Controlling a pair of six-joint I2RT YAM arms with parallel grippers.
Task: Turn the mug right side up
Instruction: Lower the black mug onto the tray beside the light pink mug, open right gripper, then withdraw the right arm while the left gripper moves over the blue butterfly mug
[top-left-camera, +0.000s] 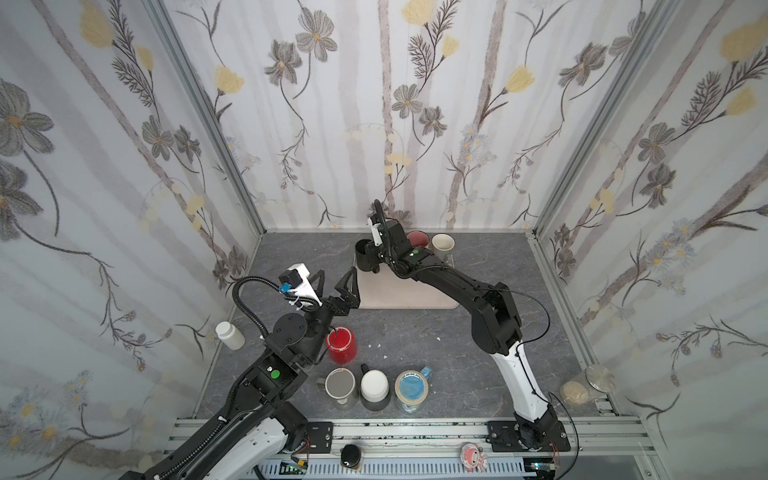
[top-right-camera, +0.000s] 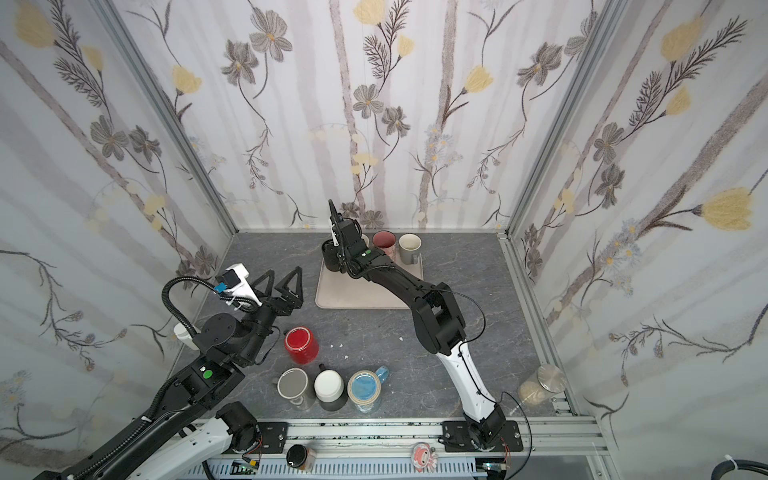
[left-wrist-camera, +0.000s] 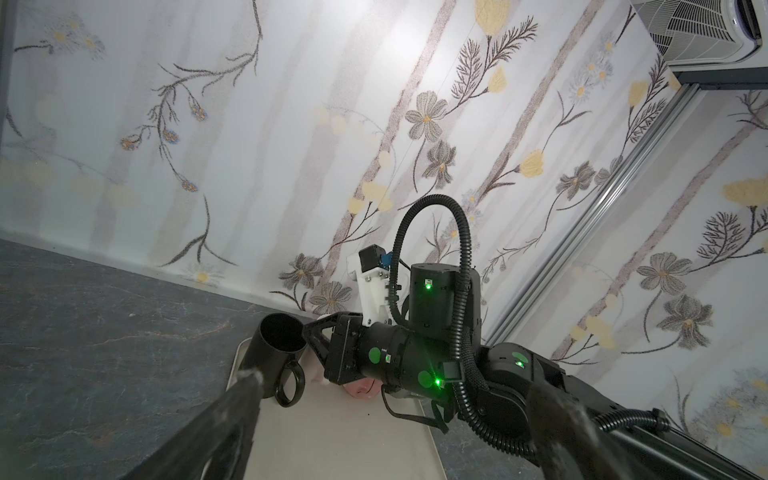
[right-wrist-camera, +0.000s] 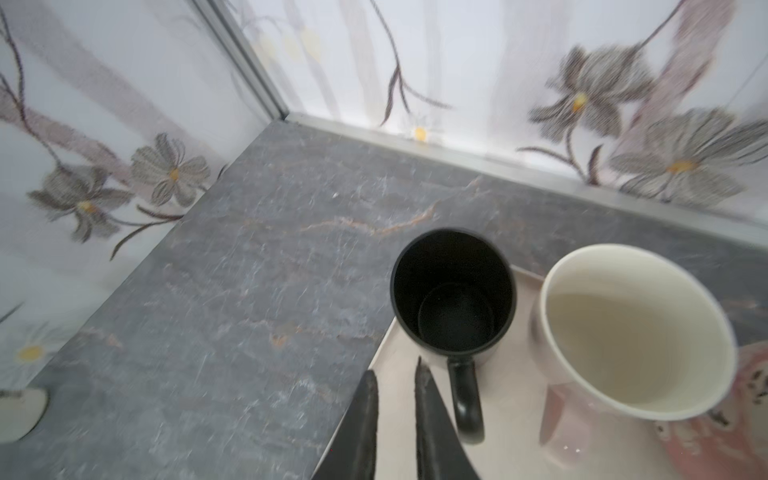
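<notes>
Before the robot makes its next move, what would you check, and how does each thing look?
1. Black mug upright on the tray: ok.
2. Right fingers beside the handle, holding nothing: ok.
3. Left fingers open and empty: ok.
4. Cream mug not touching the black mug: ok.
5. Every mug right side up: not ok; the red mug appears bottom-up.

This is a robot test cell dressed up as a home: floral wallpaper panels (top-left-camera: 353, 124) held in aluminium frame posts (top-left-camera: 205, 116) wall in a grey stone-patterned tabletop (top-left-camera: 415, 340), and the left arm (top-left-camera: 274, 374) and right arm (top-left-camera: 515, 374) mount on an aluminium rail (top-left-camera: 415, 432) along the near edge.
</notes>
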